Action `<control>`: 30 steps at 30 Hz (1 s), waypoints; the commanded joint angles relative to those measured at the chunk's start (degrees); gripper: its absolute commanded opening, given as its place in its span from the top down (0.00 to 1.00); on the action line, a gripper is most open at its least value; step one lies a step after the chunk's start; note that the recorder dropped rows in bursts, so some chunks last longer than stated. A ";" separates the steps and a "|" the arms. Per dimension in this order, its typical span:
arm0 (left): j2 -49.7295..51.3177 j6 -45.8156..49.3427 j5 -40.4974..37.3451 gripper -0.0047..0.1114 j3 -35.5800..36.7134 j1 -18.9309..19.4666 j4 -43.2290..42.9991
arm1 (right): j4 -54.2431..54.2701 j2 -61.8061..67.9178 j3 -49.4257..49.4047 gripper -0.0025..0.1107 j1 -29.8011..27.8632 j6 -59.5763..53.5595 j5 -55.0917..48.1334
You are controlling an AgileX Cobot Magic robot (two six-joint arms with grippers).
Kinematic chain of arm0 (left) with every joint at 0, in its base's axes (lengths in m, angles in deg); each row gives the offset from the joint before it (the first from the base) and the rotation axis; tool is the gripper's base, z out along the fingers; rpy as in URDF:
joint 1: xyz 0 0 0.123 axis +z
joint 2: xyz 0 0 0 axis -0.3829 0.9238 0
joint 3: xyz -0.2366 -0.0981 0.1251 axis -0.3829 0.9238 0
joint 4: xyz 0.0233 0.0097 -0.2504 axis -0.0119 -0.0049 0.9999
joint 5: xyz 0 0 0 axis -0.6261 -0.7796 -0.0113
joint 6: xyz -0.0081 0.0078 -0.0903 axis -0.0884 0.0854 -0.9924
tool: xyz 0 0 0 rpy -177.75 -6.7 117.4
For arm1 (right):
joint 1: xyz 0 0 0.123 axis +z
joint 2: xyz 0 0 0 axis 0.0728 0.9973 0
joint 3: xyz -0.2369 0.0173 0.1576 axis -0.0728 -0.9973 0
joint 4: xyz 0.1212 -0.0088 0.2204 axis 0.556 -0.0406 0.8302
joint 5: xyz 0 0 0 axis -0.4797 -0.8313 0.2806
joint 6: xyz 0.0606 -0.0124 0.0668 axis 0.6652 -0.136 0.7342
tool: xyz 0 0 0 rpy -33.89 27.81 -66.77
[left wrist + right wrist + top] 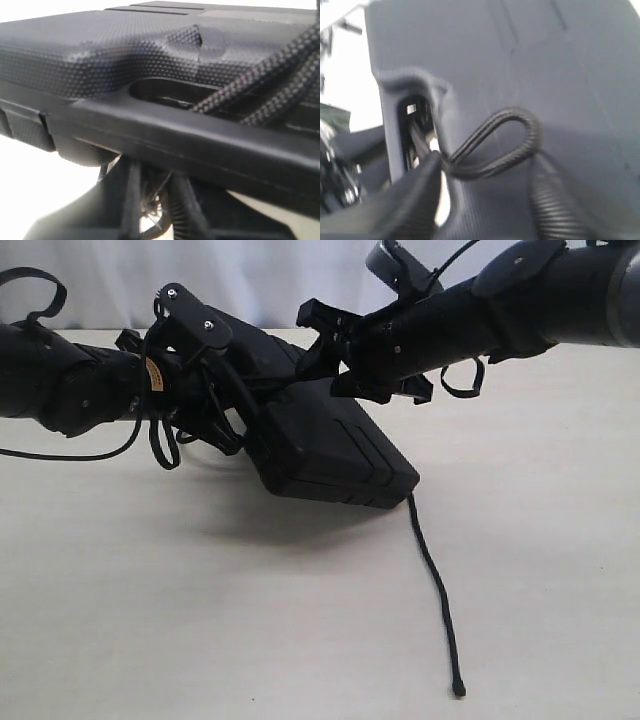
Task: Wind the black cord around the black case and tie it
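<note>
Black case [330,450] in the middle of the bench [200,620], tilted: end toward 10 o'clock raised, corner toward 4 o'clock down on the bench. Left gripper [205,405] in from 9 o'clock at the raised end. Right gripper [350,360] in from 2 o'clock over the case's edge at 12.

From the left wrist: handle bar of the black case [175,145] straight across, just beyond the left gripper [150,210]. Two strands of black cord [260,85] through the handle slot and up over the pebbled lid. Fingers dark and crowded under the bar; no telling whether apart, together or clamped.

From the right wrist: a loop of black cord [512,137] flat against the face of the case [545,60], beside the handle slot, its two legs meeting at the tip of one of the fingers [410,200]. Right gripper [480,210] badly blurred; fingers perhaps apart with the loop between them, but no telling for certain.

Loose tail of the cord [432,580] out from the low corner, trailing over the bench toward 5 o'clock, tipped end well apart from both grippers.
</note>
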 commanded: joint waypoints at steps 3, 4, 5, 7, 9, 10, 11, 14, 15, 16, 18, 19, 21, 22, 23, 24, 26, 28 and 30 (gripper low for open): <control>-0.18 -0.52 1.97 0.96 -0.22 -0.22 0.37 | 4.33 0.60 0.20 0.78 -0.21 -0.17 3.48; -0.18 -0.52 2.10 0.96 -0.22 -0.22 0.37 | 4.33 0.60 0.20 0.80 -0.10 -0.17 3.60; -0.18 -0.52 2.10 0.96 -0.22 -0.22 0.37 | 4.33 0.60 0.20 0.86 -0.09 -0.44 4.00; -0.18 -0.52 2.10 0.96 -0.22 -0.22 0.37 | 4.33 0.60 0.20 0.93 -0.09 -0.63 4.43; -0.18 -0.52 2.10 0.96 -0.22 -0.22 0.37 | 4.33 0.60 0.20 0.94 -0.09 -1.81 4.60; -0.18 -0.52 2.10 0.96 -0.22 -0.22 0.37 | 4.51 0.60 0.20 0.94 -0.09 -2.95 4.60; -0.18 -0.52 2.10 0.96 -0.22 -0.22 0.37 | 5.14 0.60 0.20 0.94 -0.09 -3.87 4.60; -0.18 -0.52 2.09 0.96 -0.22 -0.22 -0.26 | 6.99 0.49 0.20 0.94 -0.09 -7.00 4.60; -0.18 -0.38 2.09 0.96 -0.22 -0.22 -0.26 | 7.89 0.36 0.20 0.94 -0.09 -7.89 4.60; -0.18 -0.22 2.09 0.96 -0.22 -0.22 -0.26 | 8.43 0.26 0.20 0.94 -0.09 -8.61 4.60; -0.18 -0.12 1.94 0.92 -0.22 -0.22 -0.26 | 8.84 -0.10 0.20 0.94 -0.09 -9.28 4.49; -0.18 -0.12 1.94 0.88 -0.22 -0.22 -0.36 | 8.84 -0.10 0.20 0.94 -0.09 -9.28 4.49; -0.18 -0.12 1.46 0.80 -0.22 -0.22 -0.50 | 8.84 -0.37 0.20 0.94 -0.09 -9.88 4.49; -0.18 -0.12 1.08 0.74 -0.22 -0.22 -0.59 | 8.84 -0.48 0.20 0.94 -0.09 -10.19 4.49; -0.18 -0.12 0.58 0.69 -0.22 -0.22 -0.59 | 8.84 -0.60 0.20 0.94 -0.09 -10.32 4.49; -0.18 -0.12 0.34 0.63 -0.22 -0.22 -0.59 | 8.84 -0.60 0.20 0.94 -0.09 -10.32 4.49; -0.31 -0.12 -0.60 0.56 -0.22 -0.22 -0.59 | 8.84 -0.85 0.20 0.94 -0.09 -10.32 4.49; -0.82 1.52 -2.35 0.51 -0.22 -0.22 -1.78 | 8.84 -0.95 0.20 0.94 -0.09 -10.49 4.49; -1.55 2.42 -5.24 0.49 -0.22 -0.22 -4.60 | 8.84 -0.95 0.20 0.94 -0.09 -10.49 4.49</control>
